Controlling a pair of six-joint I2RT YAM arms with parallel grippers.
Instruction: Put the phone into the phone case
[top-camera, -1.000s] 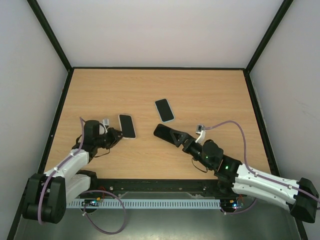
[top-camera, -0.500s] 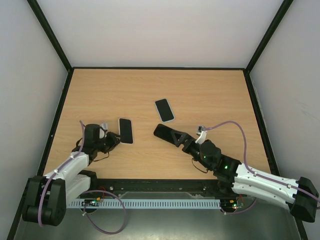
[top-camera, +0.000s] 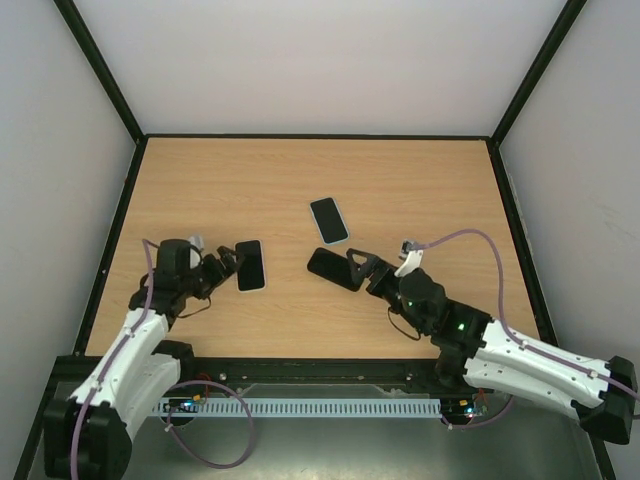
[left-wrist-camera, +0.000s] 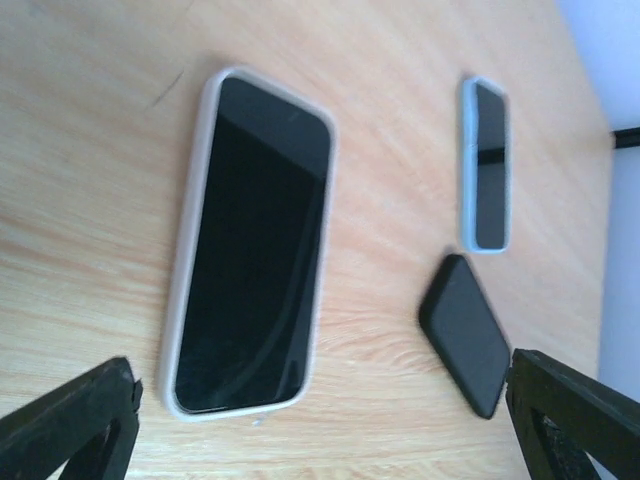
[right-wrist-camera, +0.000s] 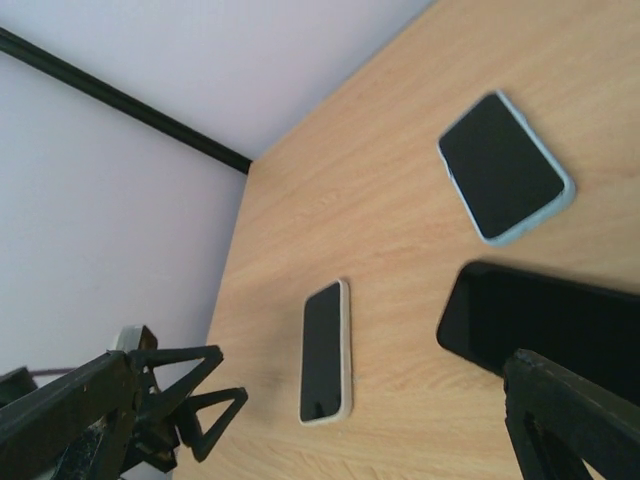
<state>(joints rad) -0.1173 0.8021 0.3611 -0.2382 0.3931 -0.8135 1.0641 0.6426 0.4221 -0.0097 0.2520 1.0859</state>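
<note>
A black-screened phone with a white case rim around it (top-camera: 250, 265) (left-wrist-camera: 250, 245) (right-wrist-camera: 327, 350) lies flat on the table. My left gripper (top-camera: 225, 268) (left-wrist-camera: 320, 440) is open just left of it, fingers wide apart and not touching it. A second dark-screened phone with a light-blue rim (top-camera: 329, 220) (left-wrist-camera: 485, 165) (right-wrist-camera: 503, 167) lies further back. A matte black slab (top-camera: 330, 267) (left-wrist-camera: 465, 335) (right-wrist-camera: 540, 325) lies in the middle; I cannot tell whether it is a phone or a case. My right gripper (top-camera: 358, 268) (right-wrist-camera: 320, 430) hangs open over its near end, holding nothing.
The wooden table (top-camera: 420, 190) is ringed by a black frame and white walls. The left gripper (right-wrist-camera: 170, 410) also shows in the right wrist view, at its lower left.
My left gripper has opened and let go of the white-rimmed phone, which now lies slightly nearer to me, and the arm has drawn back left. The right gripper has risen slightly over the black slab.
</note>
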